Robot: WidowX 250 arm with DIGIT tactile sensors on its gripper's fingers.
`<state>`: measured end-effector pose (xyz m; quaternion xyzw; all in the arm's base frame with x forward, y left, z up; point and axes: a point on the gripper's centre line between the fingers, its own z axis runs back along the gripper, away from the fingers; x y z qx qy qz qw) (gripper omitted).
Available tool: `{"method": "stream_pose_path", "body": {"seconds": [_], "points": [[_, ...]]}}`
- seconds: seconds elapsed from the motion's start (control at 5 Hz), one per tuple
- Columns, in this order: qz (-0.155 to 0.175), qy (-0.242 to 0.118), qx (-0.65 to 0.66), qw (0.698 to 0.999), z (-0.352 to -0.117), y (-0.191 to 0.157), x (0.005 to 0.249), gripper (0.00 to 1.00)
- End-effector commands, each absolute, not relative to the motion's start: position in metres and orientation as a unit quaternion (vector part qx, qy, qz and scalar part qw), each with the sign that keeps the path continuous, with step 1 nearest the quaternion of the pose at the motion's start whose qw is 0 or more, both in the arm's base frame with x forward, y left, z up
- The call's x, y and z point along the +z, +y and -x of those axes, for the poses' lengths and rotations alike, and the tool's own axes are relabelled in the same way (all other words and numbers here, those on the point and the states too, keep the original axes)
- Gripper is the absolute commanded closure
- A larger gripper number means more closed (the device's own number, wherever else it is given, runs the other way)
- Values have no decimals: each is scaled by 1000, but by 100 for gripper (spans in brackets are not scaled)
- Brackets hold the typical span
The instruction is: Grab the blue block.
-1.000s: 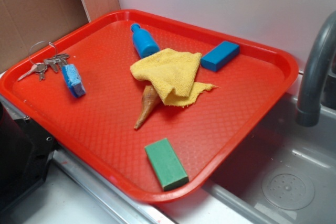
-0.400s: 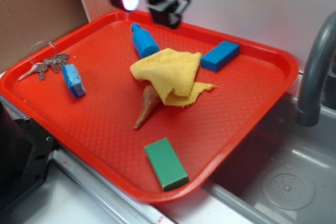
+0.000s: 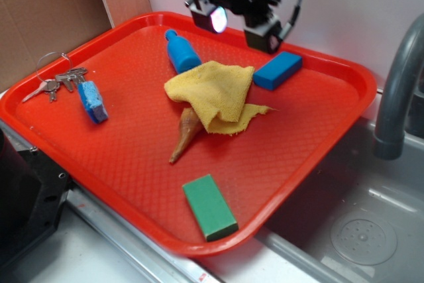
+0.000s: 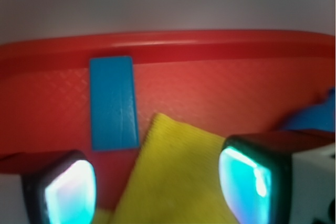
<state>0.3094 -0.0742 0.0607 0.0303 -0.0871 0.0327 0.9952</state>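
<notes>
A black robot tool (image 3: 242, 21) is hovering above the far side of a red plastic tray (image 3: 318, 164), its two glowing pads (image 4: 247, 179) spread apart and gripping nothing. That placement is likely putting it within reach of its target. The smooth blue rectangular block (image 3: 277, 70) is lying flat near the tray's far rim, just beside a crumpled yellow cloth (image 3: 215, 94). In the wrist view the blue rectangular block (image 4: 113, 103) is sitting ahead and to the left of the gap between the pads, not centred. Its long axis is running from the cloth toward the far rim, across the line joining the two pads, so they could likely close on its narrow width.
</notes>
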Motion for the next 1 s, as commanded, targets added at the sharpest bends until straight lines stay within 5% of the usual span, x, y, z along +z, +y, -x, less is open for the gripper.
{"method": "stream_pose_path", "body": {"seconds": [0.0, 0.2, 0.4, 0.8], "points": [[-4, -85, 5, 996, -334, -90, 34, 0], [-20, -70, 0, 997, -334, -86, 21, 100], [-34, -58, -5, 998, -329, -78, 31, 100], [-40, -91, 16, 995, -276, -46, 125, 100]]}}
